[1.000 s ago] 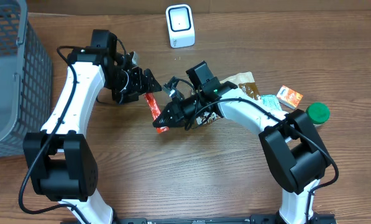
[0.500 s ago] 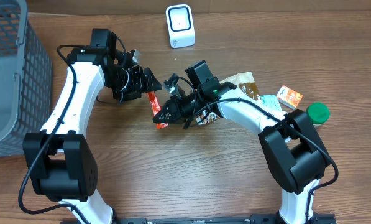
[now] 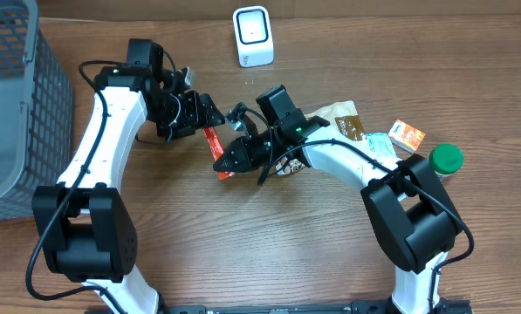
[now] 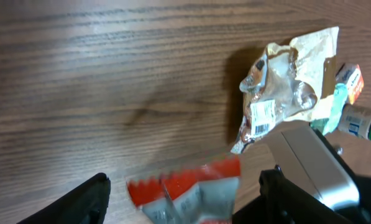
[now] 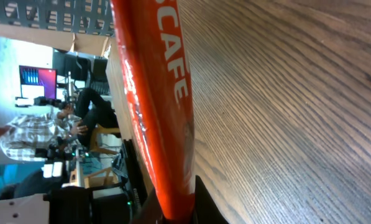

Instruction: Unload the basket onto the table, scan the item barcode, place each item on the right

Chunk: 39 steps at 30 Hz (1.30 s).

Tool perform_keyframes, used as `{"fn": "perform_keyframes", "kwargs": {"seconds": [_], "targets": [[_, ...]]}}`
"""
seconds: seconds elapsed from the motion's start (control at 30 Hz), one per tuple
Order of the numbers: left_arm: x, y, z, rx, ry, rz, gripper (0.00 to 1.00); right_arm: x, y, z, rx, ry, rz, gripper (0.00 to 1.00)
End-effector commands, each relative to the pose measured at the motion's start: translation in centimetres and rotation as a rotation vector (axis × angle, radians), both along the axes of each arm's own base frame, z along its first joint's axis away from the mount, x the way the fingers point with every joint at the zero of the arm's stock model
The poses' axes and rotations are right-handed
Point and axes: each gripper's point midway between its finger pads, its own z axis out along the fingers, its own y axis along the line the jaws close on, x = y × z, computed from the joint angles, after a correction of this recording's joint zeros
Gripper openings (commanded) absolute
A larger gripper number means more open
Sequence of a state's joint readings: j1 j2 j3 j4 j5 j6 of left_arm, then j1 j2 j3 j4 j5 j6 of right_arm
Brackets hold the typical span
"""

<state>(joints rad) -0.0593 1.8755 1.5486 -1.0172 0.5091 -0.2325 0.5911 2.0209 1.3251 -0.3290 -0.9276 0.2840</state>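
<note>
Pinching the lower end of the red coffee sachet (image 3: 216, 150), the right gripper (image 3: 229, 166) has its jaws pressed together on it, mid-tabletop (image 3: 243, 244), well apart from the white scanner (image 3: 253, 36). The left gripper (image 3: 209, 120) sits at the sachet's upper end, jaws spread to either side of it — whether they touch it I cannot tell

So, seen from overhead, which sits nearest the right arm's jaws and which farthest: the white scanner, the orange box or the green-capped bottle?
1. white scanner, at the back, ahead of the arms.
2. orange box, out on the right side.
3. green-capped bottle, just past the box, farthest right.
</note>
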Motion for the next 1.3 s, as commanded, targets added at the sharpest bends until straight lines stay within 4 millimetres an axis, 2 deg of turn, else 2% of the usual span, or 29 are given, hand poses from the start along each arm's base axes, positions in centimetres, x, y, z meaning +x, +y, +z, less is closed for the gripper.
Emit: {"fn": "perform_keyframes", "kwargs": {"seconds": [0.0,0.17,0.33,0.6,0.77,0.8,0.93,1.03,1.17,1.27], "targets": [[0.1,-0.1,-0.2,0.010,-0.004,-0.001,0.72,-0.4,0.5,0.4,0.019,-0.079,0.052,0.04],[0.1,-0.1,-0.2,0.011,-0.004,-0.002,0.72,-0.6,0.4,0.2,0.025,-0.138,0.092,0.04],[0.1,-0.1,-0.2,0.011,-0.003,-0.002,0.72,-0.2,-0.3,-1.1,-0.047,-0.181,0.082,0.04],[-0.2,-0.1,-0.3,0.011,0.010,-0.002,0.70,-0.2,-0.3,-1.1,-0.047,-0.177,0.080,0.04],[-0.4,-0.1,-0.3,0.012,0.017,-0.002,0.60,-0.6,-0.3,-1.1,-0.048,-0.145,0.078,0.04],[-0.4,-0.1,-0.3,0.012,0.020,-0.002,0.58,-0.6,-0.3,-1.0,-0.049,-0.121,0.069,0.07],[-0.6,-0.1,-0.4,0.012,0.028,-0.002,0.59,-0.3,-0.4,-0.9,-0.064,-0.015,-0.008,0.07],[-0.6,-0.1,-0.4,0.012,0.028,-0.002,0.59,-0.1,-0.2,0.2,-0.018,0.081,-0.038,0.04],[-0.6,-0.1,-0.4,0.012,0.028,-0.002,0.59,-1.4,0.7,3.4,0.142,0.159,0.055,0.04],[-0.6,-0.4,-0.2,-0.006,0.027,-0.007,0.58,-1.6,0.9,4.4,0.161,0.269,0.038,0.04]]}}
